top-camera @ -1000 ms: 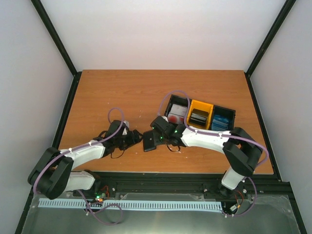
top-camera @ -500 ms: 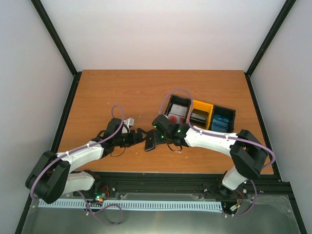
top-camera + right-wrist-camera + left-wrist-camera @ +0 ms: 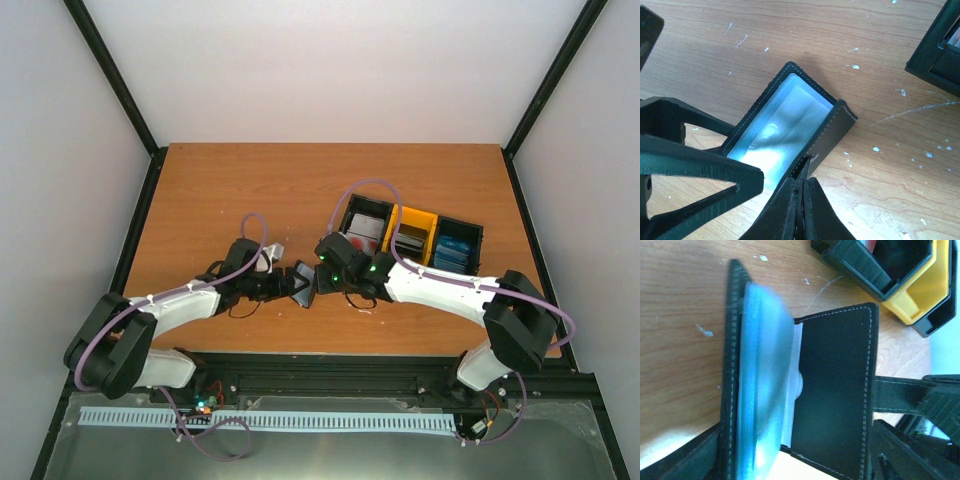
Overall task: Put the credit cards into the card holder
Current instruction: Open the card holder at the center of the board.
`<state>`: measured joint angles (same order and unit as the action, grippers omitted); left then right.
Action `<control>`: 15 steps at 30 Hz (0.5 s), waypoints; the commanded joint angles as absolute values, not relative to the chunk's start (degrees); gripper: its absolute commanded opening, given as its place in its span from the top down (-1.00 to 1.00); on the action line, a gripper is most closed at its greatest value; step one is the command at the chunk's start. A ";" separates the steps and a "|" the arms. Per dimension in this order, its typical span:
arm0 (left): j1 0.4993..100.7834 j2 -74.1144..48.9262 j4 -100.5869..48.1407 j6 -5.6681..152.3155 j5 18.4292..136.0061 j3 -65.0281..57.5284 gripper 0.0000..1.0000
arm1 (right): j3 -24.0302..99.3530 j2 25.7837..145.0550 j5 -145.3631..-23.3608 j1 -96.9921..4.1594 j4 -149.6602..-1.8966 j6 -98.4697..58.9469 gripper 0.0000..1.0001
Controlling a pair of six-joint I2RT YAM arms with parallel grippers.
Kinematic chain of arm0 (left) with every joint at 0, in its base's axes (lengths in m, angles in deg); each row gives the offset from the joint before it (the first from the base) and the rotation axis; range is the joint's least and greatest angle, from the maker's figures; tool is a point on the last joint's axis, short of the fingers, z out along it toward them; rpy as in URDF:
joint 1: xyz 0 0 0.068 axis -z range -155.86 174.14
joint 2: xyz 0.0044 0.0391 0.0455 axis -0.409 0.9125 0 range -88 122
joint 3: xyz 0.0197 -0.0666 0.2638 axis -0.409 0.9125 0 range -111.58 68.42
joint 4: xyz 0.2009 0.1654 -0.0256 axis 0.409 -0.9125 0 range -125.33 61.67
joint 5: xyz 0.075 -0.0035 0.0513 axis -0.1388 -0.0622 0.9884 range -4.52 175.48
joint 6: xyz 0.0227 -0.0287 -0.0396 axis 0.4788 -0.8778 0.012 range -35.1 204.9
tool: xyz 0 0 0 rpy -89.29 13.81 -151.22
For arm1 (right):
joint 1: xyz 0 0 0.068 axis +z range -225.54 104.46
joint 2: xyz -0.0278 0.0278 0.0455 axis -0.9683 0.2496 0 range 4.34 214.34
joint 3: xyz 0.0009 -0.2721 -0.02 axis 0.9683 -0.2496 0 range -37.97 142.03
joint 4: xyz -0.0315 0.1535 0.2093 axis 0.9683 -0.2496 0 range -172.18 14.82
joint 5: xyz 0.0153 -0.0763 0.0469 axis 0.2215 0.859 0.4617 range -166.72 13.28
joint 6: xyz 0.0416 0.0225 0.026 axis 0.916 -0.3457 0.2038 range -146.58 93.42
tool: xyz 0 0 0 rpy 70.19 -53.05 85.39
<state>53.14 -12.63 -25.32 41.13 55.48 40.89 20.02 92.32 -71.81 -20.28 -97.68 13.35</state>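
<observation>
The black card holder is tipped up off the table between the two grippers. Its inside shows in the left wrist view, with clear, bluish plastic sleeves lying against the left half and the black flap beside it. My left gripper is open, one finger on each side of the holder's near end. My right gripper is shut on the edge of the holder's flap. The plastic sleeves fill the holder's open face in the right wrist view.
A joined row of trays sits at the right: a black tray with a red-and-white card, a yellow tray with dark cards, and a black tray with blue cards. The left finger crosses the holder's lower end.
My left gripper has moved right, up to the card holder. The right gripper has turned the holder from lying nearly flat to standing more on edge.
</observation>
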 commanded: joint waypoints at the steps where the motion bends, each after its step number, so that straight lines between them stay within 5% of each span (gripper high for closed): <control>1: 53.06 -10.66 -25.74 43.33 55.40 38.96 -0.33 | 19.72 91.21 -70.83 -20.35 -97.90 13.38 0.95; 15: 53.06 -12.70 -23.77 43.45 54.03 38.91 0.01 | 16.54 92.00 -65.95 -20.43 -98.79 15.29 0.94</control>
